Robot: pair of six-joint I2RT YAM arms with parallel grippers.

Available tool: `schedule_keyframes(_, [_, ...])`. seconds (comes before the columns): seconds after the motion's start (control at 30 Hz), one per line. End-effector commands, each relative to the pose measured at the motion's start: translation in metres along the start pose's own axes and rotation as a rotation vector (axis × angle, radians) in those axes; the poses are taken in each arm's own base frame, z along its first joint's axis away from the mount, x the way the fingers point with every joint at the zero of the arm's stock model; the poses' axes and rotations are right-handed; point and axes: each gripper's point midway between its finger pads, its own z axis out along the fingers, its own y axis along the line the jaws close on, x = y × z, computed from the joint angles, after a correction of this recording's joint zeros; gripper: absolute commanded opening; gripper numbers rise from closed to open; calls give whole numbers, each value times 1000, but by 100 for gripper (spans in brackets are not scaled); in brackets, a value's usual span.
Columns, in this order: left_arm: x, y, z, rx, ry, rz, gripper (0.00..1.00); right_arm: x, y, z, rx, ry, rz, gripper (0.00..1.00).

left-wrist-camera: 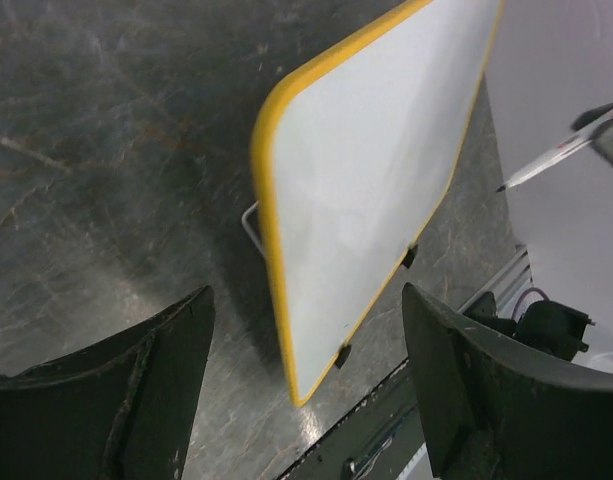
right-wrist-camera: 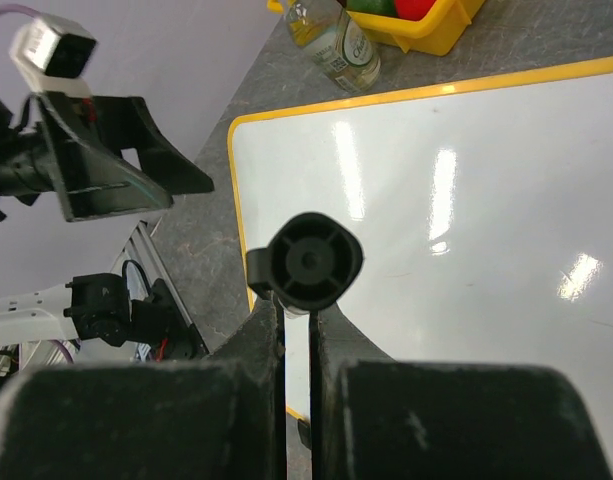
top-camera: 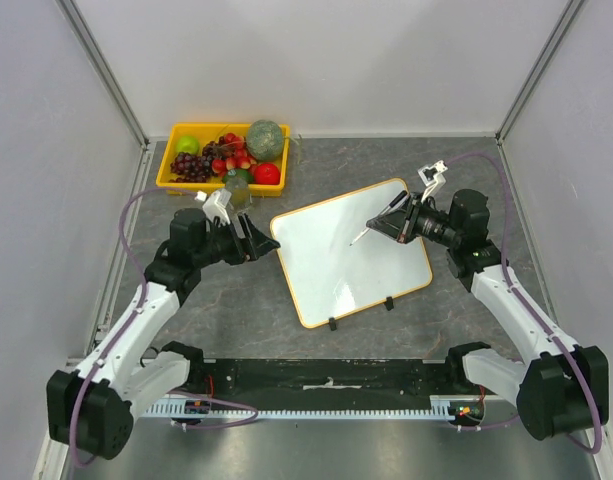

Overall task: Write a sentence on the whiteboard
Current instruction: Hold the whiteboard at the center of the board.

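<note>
The whiteboard (top-camera: 336, 270) (left-wrist-camera: 376, 170) (right-wrist-camera: 466, 200), white with an orange-yellow frame, lies tilted in the middle of the table. Its face is plain white, and no sentence is in view on it. My right gripper (top-camera: 401, 225) (right-wrist-camera: 296, 310) is shut on a marker (top-camera: 371, 228) (right-wrist-camera: 308, 262), whose dark tip hangs over the board's upper middle. The same marker (left-wrist-camera: 551, 160) shows at the right edge of the left wrist view. My left gripper (top-camera: 261, 245) (left-wrist-camera: 306, 295) stands open just off the board's left corner, with nothing between its fingers.
A yellow tray (top-camera: 171, 180) (right-wrist-camera: 436, 35) of fruit sits at the back left. A small bottle (top-camera: 236, 185) (right-wrist-camera: 341, 45) stands just in front of it, near my left gripper. Two black clips (top-camera: 332, 323) sit on the board's near edge. Grey walls enclose the table.
</note>
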Motion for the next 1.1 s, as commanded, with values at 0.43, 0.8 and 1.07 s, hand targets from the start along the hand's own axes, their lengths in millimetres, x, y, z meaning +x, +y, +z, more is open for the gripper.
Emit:
schedule_keyframes(0.43, [51,6,38,323,116,25,77,-8,0,3,-25,-34,-31,0])
schedule_keyframes(0.8, [74,-2,57,392,174,125,51,-8,4,3,-36,-27,-33,0])
schedule_keyframes(1.07, [111,5,45,415,251,103,2,-11,8,2,-43,-32,-40,0])
